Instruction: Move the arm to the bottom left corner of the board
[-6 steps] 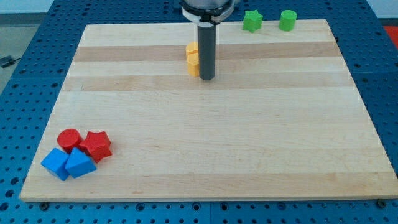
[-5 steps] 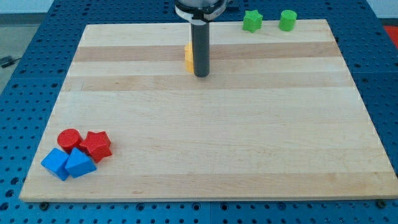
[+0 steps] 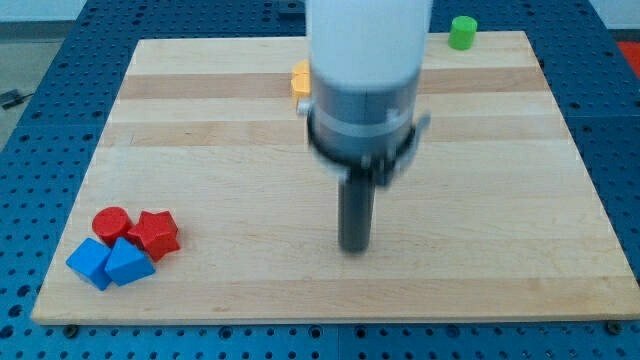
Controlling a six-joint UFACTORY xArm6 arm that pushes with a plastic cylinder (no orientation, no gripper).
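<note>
4 red and blue blocks (image 3: 124, 248) lie left of my tip (image 3: 354, 250).

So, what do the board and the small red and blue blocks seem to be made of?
The board looks like light, unvarnished wood: pale planks with visible grain and colour bands. The red blocks and blue blocks look like matte plastic, uniformly coloured with crisp edges, though painted wood cannot be excluded.

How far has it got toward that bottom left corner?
Partway. My tip is low on the board near the middle, blurred. Left: crossing to the view's bottom left corner, where the red blocks and blue blocks crowd it.
</note>
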